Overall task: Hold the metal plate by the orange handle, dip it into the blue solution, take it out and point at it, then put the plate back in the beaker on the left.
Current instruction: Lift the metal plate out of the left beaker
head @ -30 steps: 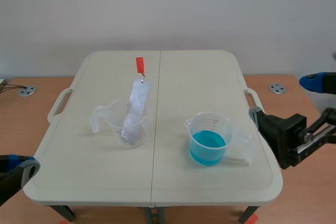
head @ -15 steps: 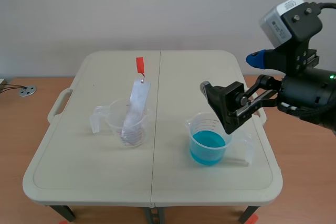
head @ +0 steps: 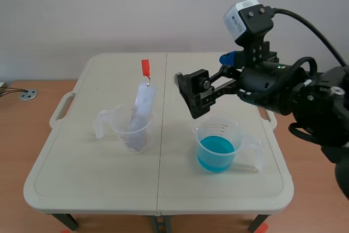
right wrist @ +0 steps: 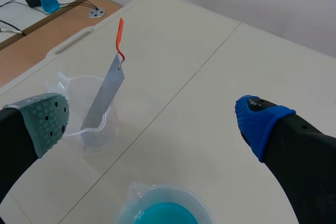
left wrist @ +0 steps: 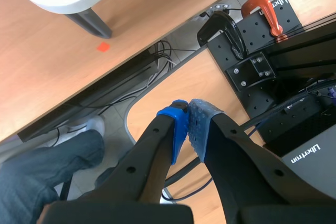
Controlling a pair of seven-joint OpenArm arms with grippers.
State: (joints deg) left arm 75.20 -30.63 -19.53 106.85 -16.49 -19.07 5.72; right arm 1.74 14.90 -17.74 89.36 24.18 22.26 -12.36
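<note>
Ahead of right gripper (right wrist: 155, 121), wide open and empty: plate (right wrist: 105, 93) leaning in left beaker (right wrist: 73, 85), orange handle (right wrist: 119, 35) uppermost. Likely approach step. Next: advance, centre jaws on handle, close.

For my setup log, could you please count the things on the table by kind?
Beakers: 2, the left beaker and the beaker of blue solution.
Metal plate with orange handle: 1.
Total: 3.
</note>
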